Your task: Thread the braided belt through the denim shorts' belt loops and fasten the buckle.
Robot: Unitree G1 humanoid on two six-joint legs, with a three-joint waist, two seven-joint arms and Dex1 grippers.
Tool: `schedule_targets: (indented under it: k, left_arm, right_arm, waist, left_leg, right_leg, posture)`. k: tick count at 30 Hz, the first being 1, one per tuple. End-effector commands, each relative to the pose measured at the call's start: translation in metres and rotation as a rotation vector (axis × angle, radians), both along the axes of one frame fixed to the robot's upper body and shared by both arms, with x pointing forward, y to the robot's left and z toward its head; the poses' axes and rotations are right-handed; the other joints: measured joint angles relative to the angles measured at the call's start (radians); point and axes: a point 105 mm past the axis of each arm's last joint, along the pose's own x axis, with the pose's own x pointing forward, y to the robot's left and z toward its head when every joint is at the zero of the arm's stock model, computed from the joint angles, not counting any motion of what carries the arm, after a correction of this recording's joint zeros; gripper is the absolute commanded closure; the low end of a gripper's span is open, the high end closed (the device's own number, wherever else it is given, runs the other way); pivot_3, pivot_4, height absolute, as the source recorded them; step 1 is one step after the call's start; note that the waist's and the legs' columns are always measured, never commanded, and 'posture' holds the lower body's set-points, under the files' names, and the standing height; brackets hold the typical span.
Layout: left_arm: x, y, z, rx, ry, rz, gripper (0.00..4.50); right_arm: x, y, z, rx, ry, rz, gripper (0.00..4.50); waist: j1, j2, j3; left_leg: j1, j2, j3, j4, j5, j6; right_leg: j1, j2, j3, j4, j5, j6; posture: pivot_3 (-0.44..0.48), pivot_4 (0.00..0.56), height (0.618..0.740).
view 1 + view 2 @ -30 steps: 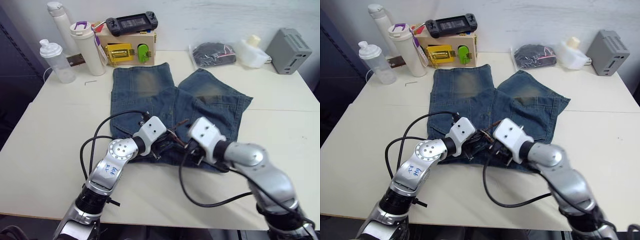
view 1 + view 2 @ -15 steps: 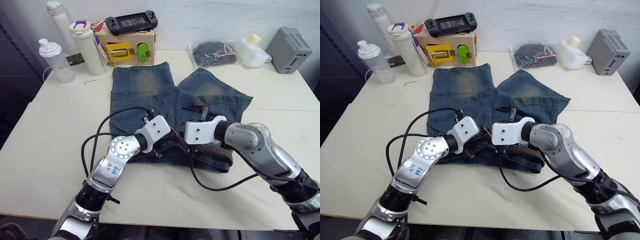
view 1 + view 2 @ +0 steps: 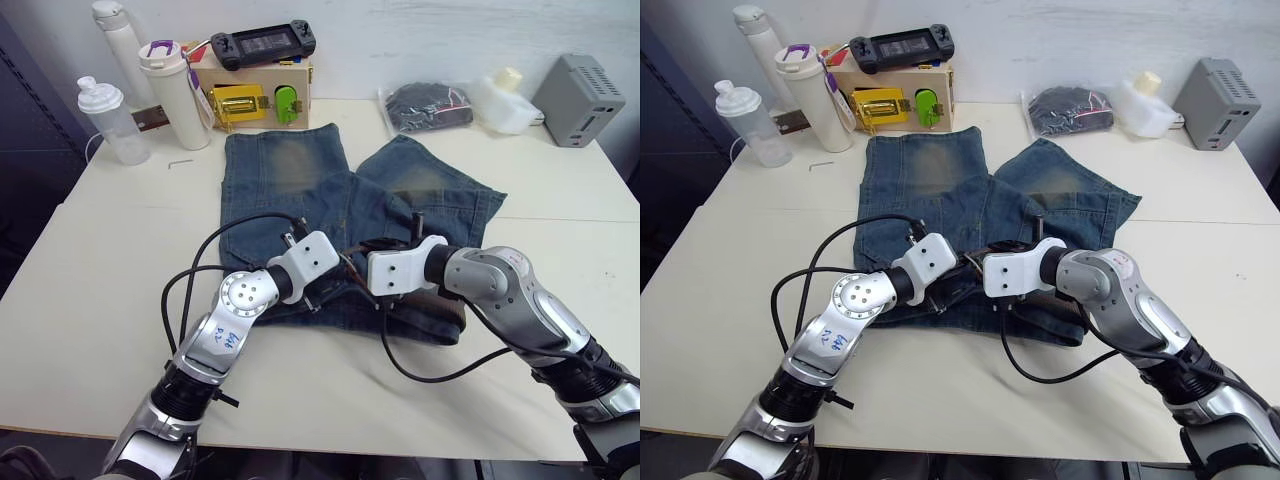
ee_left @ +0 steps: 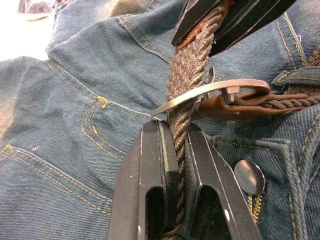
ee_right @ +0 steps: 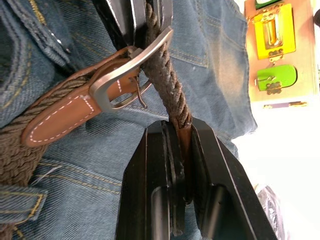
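Pinching the braided belt (image 4: pixel 187 75) from both sides of the buckle (image 4: pixel 210 92): left gripper (image 4: pixel 173 131) has its fingers closed on the strap just short of the frame, right gripper (image 5: pixel 176 131) is clamped on the free end just past it. Compared with a second ago the right arm has swung from pointing at the waistband to lying across it, and since half a second ago it has barely shifted, but its fingers have only just closed on the tail and the pull has yet to come. Judged: fastening is under way, threading looks done near the fly, with belt passing under one of the belt loops (image 5: pixel 20 207); the prong seems not yet seated in the weave. Strap is coarse dark brown plait, rope-like, ending in a smooth tan leather tab with pale stitching. Buckle is a thin brushed silver rectangle, tilted on edge. Denim shorts (image 3: pixel 300 180) lie flat mid-table, faded blue twill with yellow seams, a dull metal button (image 4: pixel 249 176) just beside the buckle.
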Motion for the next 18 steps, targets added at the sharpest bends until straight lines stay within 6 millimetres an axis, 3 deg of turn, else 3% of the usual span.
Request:
schedule_targets:
  k: [1,4,8,9,12,18]
  left_arm:
    - [-0.006,-0.001,0.022,-0.113,-0.039,-0.041,3.62]
    - [-0.008,0.007,0.027,-0.152,-0.022,-0.048,2.53]
    - [-0.004,0.050,0.047,-0.355,0.068,-0.012,1.00]
    - [-0.001,0.060,0.047,-0.367,0.078,0.006,1.00]
    - [0.012,0.096,0.034,-0.348,0.129,0.098,1.71]
    - [0.029,0.128,-0.022,-0.148,0.254,0.231,4.37]
  right_arm:
    - [-0.002,-0.002,0.013,0.027,-0.042,-0.013,4.50]
    - [-0.003,-0.003,0.012,0.041,-0.033,-0.026,4.50]
    - [-0.004,-0.006,0.009,0.060,-0.022,-0.046,4.50]
    - [-0.005,-0.006,0.009,0.061,-0.021,-0.049,4.50]
    - [-0.005,-0.008,0.010,0.072,-0.025,-0.060,4.50]
    - [-0.006,-0.007,0.015,0.109,-0.039,-0.061,4.50]
  waist:
    - [0.000,0.000,0.000]
    - [0.000,0.000,0.000]
    - [-0.002,0.000,0.000]
    - [-0.003,0.000,0.000]
    - [-0.004,0.000,0.000]
    - [0.000,0.000,0.000]
  left_leg:
    - [0.000,0.000,0.000,0.000,0.000,0.000]
    - [0.000,0.000,0.000,0.000,0.000,0.000]
    - [0.000,0.000,0.000,0.000,0.000,0.000]
    - [0.000,0.000,0.000,0.000,0.000,0.000]
    - [0.000,0.001,0.000,0.000,0.000,0.000]
    - [0.000,-0.001,-0.002,0.001,0.000,0.000]
  right_leg:
    - [0.000,0.000,0.000,0.000,0.000,0.000]
    - [0.000,0.000,0.000,0.000,0.000,0.000]
    - [-0.001,0.000,0.000,0.001,0.000,0.000]
    - [-0.001,0.000,0.000,0.001,0.000,0.000]
    - [-0.001,0.001,-0.001,0.001,0.000,0.000]
    - [-0.001,-0.001,-0.001,0.002,0.000,0.000]
  posture:
    - [0.000,0.150,0.740]
    - [0.000,0.150,0.740]
    - [0.000,0.150,0.740]
    - [0.000,0.150,0.740]
    - [0.000,0.150,0.740]
    - [0.000,0.150,0.740]
